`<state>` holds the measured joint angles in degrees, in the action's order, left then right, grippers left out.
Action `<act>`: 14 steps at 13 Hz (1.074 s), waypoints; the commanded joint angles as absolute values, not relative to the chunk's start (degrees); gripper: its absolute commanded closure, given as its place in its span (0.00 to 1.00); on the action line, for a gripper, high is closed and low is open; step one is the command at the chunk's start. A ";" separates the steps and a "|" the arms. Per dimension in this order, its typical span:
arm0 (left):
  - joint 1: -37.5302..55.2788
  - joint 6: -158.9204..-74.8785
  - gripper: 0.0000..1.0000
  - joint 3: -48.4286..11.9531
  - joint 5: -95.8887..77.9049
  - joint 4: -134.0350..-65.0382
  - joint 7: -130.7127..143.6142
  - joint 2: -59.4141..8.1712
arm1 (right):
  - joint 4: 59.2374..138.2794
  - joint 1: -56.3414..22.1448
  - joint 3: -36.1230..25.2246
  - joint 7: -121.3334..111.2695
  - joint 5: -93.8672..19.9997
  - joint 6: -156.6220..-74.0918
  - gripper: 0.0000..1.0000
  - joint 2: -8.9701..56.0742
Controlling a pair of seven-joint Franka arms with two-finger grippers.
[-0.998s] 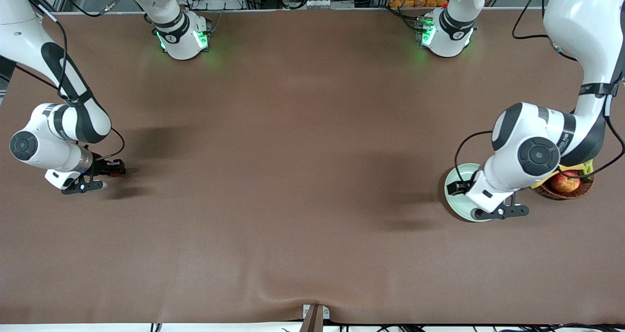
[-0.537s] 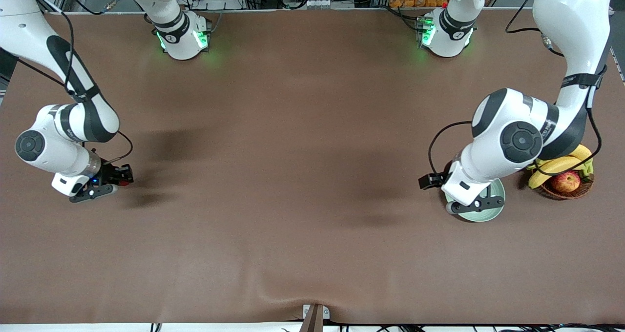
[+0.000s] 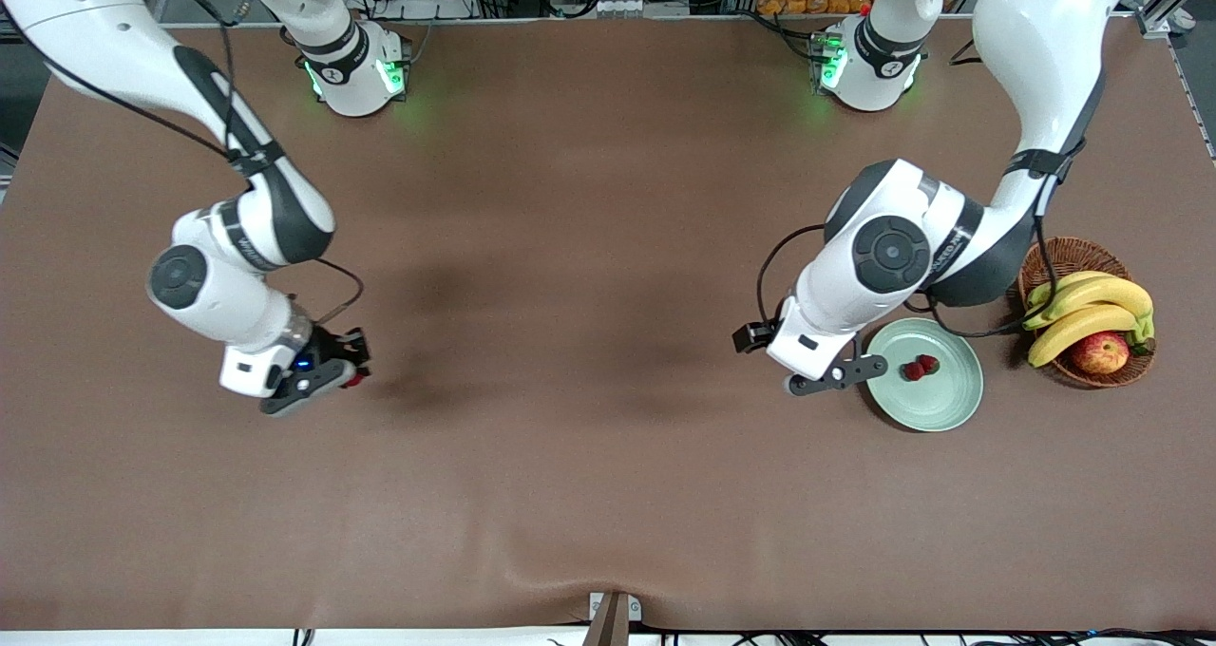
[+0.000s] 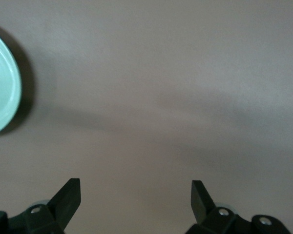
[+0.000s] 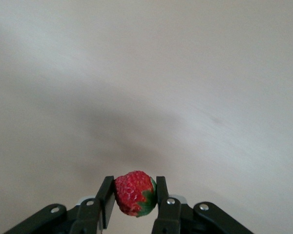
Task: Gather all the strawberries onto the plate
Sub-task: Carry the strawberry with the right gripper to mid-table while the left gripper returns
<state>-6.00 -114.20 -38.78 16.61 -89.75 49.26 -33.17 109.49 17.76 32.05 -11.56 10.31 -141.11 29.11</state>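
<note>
**Third berry pinched in right gripper; two on plate**

Right gripper (image 5: pixel 133 207): fingers clamped on one strawberry (image 5: pixel 133 193), which sits squarely between the two pads, red body upright, green cap turned toward one pad. In the front view this gripper (image 3: pixel 347 372) hangs above bare brown table (image 3: pixel 570 456) toward the right arm's end, with only a speck of red showing at its tip.

Left gripper (image 3: pixel 836 373): fingers spread wide, nothing between them. It hangs just beside the plate's rim, on the side toward the table's middle. In the left wrist view the two fingertips (image 4: pixel 71 195) frame bare table, and an arc of the plate (image 4: pixel 2 97) shows at the picture's edge.

Plate (image 3: pixel 940 408): pale mint green, resting on the table toward the left arm's end. Two strawberries (image 3: pixel 920 368) lie on it, touching each other, near its middle.

Wicker basket (image 3: pixel 1054 266) stands just beside the plate, nearer the table's end, holding bananas (image 3: pixel 1083 306) and an apple (image 3: pixel 1099 352).
</note>
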 commanded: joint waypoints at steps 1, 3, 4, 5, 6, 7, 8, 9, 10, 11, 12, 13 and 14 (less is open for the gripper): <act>-5.54 -113.64 0.00 -38.58 16.61 -87.80 50.01 -34.63 | 103.99 12.33 31.64 -6.88 8.44 -141.15 1.00 33.91; -5.54 -113.64 0.00 -38.58 16.79 -87.89 50.01 -34.98 | 102.22 8.90 31.64 -2.57 8.44 -144.30 1.00 36.81; -5.54 -113.64 0.00 -38.58 16.96 -87.89 50.01 -35.15 | 101.87 6.79 31.55 0.50 8.44 -146.75 1.00 38.13; -5.54 -113.64 0.00 -38.50 16.96 -87.89 50.01 -35.24 | 101.78 4.77 31.38 3.75 8.44 -149.04 1.00 39.10; -5.54 -113.64 0.00 -38.50 16.96 -87.89 50.01 -35.42 | 101.43 2.05 31.29 7.43 8.70 -150.45 1.00 39.81; -5.71 -113.64 0.00 -38.41 17.05 -87.89 49.92 -35.42 | 100.29 -0.50 30.77 10.78 8.79 -150.64 1.00 40.51; -5.71 -113.73 0.00 -38.41 17.05 -87.89 49.92 -35.42 | 98.37 -3.40 29.80 14.12 8.79 -150.64 1.00 41.47; -5.71 -113.73 0.00 -38.41 17.05 -87.89 49.92 -35.51 | 96.52 -6.30 28.66 17.28 8.79 -150.82 1.00 42.62; -5.71 -113.64 0.00 -38.41 17.05 -87.98 49.92 -35.51 | 94.33 -9.55 27.43 20.45 8.88 -150.82 1.00 43.76; -5.80 -113.64 0.00 -38.32 17.05 -88.07 49.92 -35.59 | 92.04 -13.15 25.51 23.61 8.88 -150.82 1.00 44.90; -5.80 -113.73 0.00 -38.32 17.22 -88.07 49.92 -35.86 | 89.93 -16.84 23.14 26.60 8.88 -150.91 1.00 45.96; -5.80 -113.73 0.00 -38.32 17.66 -88.15 49.92 -35.95 | 87.74 -20.27 20.59 28.72 8.88 -150.91 1.00 47.53; -5.71 -113.73 0.00 -38.32 18.10 -88.15 49.92 -36.03 | 84.93 -23.09 18.74 30.83 8.96 -151.08 1.00 49.38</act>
<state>-5.99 -114.22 -38.27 16.78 -89.04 49.48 -35.32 92.26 -17.47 22.86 26.91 8.96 -151.21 44.50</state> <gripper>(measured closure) 0.000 0.612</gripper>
